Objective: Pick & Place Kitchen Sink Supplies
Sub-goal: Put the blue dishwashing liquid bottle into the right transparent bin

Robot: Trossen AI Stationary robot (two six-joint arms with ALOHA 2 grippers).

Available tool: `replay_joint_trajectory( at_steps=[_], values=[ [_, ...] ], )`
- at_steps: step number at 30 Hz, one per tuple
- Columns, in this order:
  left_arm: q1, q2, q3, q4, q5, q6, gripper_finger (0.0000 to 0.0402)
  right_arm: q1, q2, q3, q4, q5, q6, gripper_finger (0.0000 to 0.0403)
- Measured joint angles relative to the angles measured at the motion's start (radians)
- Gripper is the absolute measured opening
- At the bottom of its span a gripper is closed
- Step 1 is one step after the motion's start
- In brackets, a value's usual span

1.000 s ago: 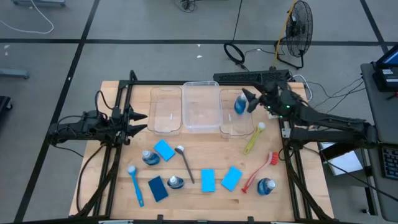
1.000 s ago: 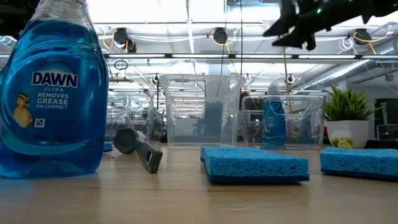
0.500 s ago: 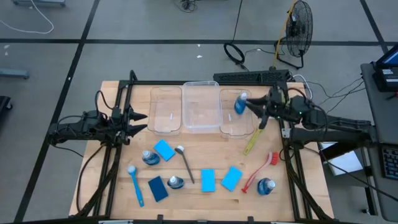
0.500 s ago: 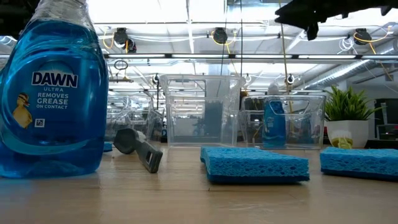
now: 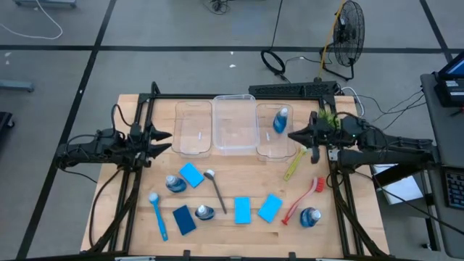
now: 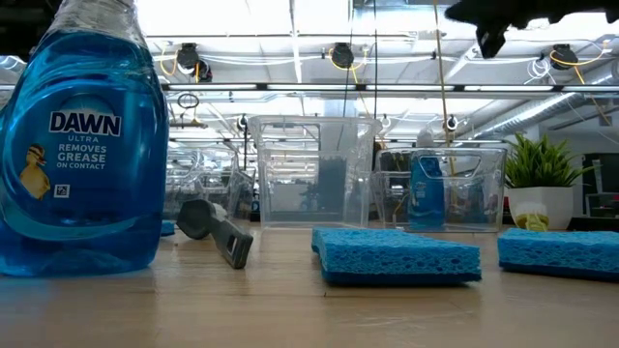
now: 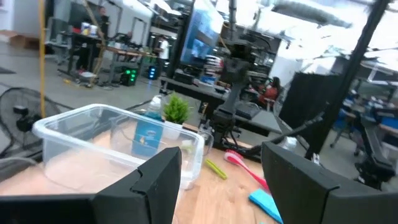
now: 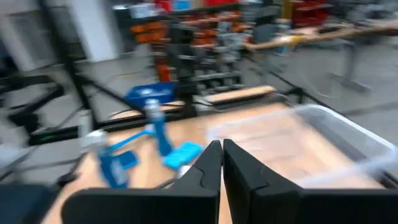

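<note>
One blue bottle (image 5: pixel 280 119) stands upright in the right clear bin (image 5: pixel 270 148); it also shows in the low view (image 6: pixel 426 198). Three more bottles (image 5: pixel 175 183) (image 5: pixel 204 212) (image 5: pixel 309 217), several blue sponges (image 5: pixel 191 174) (image 5: pixel 242 209) and the brushes in blue (image 5: pixel 157 214), grey (image 5: pixel 216 190), yellow-green (image 5: pixel 295 163) and red (image 5: pixel 303 199) lie on the table. My right gripper (image 5: pixel 293 135) hovers shut and empty above the right bin's near right corner, its fingers together in its wrist view (image 8: pixel 221 158). My left gripper (image 5: pixel 167 141) waits open at the table's left side (image 7: pixel 221 180).
Three clear bins (image 5: pixel 235 125) stand side by side at the far middle. A small potted plant (image 6: pixel 542 184) sits at the far right, behind my right arm. The table's metal frame rails (image 5: pixel 123 196) run along both sides. A bottle (image 6: pixel 82 145) stands close before the low camera.
My right gripper has shut on nothing and drawn back from beside the bottle in the right bin, going toward the table's near edge. The bottle has stayed upright in the bin.
</note>
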Motion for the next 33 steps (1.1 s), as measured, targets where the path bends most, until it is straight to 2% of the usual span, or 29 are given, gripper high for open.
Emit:
replay_joint_trajectory(
  at_steps=[3, 7, 14, 22, 28, 33],
  values=[
    [0.000, 0.000, 0.000, 0.000, -0.040, -0.027, 0.0225, 0.012, -0.033, 0.000, -0.022, -0.088, -0.008, 0.0003],
    [0.000, 0.000, 0.000, 0.000, -0.094, -0.035, 0.0225, 0.029, -0.091, -0.052, -0.003, -0.110, 0.019, 0.0001],
    [0.000, 0.000, 0.000, 0.093, -0.159, -0.029, 0.0225, 0.039, -0.224, -0.294, 0.259, -0.110, 0.068, 0.0001],
    [0.000, 0.000, 0.000, 0.158, -0.147, -0.041, 0.0225, 0.039, -0.338, -0.517, 0.470, -0.110, 0.081, 0.0001],
    [-0.001, 0.013, 0.014, 0.147, -0.149, 0.046, 0.0225, 0.039, -0.369, -0.558, 0.489, -0.109, 0.148, 0.0001],
    [0.000, 0.142, 0.110, 0.001, -0.200, 0.085, 0.0225, 0.039, -0.373, -0.558, 0.492, -0.108, 0.147, 0.0000]
  ],
)
